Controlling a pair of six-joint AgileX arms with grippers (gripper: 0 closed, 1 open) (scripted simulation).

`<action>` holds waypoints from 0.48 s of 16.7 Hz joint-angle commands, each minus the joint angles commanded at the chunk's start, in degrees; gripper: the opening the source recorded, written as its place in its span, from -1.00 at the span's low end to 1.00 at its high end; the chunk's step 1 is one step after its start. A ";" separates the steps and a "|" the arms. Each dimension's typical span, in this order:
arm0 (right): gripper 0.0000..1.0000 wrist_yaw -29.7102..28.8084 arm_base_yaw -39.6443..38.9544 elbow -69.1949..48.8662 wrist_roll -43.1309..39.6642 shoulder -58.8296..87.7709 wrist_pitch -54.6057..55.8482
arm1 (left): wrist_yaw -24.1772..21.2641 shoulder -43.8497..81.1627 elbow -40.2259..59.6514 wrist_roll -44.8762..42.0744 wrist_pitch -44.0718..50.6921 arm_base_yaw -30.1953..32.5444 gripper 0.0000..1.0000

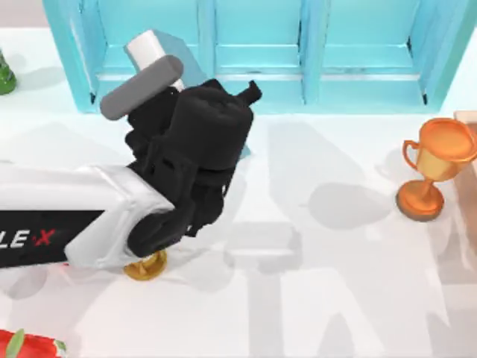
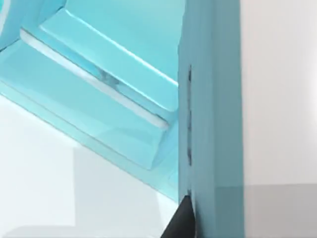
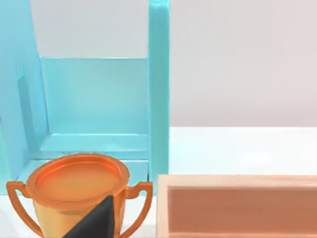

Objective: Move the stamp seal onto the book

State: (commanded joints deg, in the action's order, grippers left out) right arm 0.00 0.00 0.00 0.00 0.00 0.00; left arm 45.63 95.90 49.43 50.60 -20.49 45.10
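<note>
Lettering reading "LE X", white on black with a red X, is showing on the white left arm [image 1: 67, 216], which is reaching in from nine o'clock and ending in a black wrist near the shelf [image 1: 261, 52] at twelve o'clock. Whether the left gripper [image 1: 250, 93] is open or gripping anything I cannot tell, since only a dark fingertip [image 2: 182, 223] is showing beside the blue book in the left wrist view. No seal can be made out, while a trophy [image 1: 432, 168] is standing at three o'clock, just beside a tan box [image 3: 237, 206] in the right wrist view.
</note>
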 joint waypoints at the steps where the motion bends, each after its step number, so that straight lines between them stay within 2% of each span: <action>1: 1.00 0.00 0.00 0.00 0.00 0.00 0.00 | 1.78 2.78 1.99 6.42 0.54 1.39 -1.00; 8: 1.00 0.00 0.00 0.00 0.00 0.00 0.00 | 11.67 22.58 21.36 48.90 6.09 10.51 -1.00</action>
State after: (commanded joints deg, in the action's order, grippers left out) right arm 0.00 0.00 0.00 0.00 0.00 0.00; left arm 57.30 118.49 70.79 99.50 -14.40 55.61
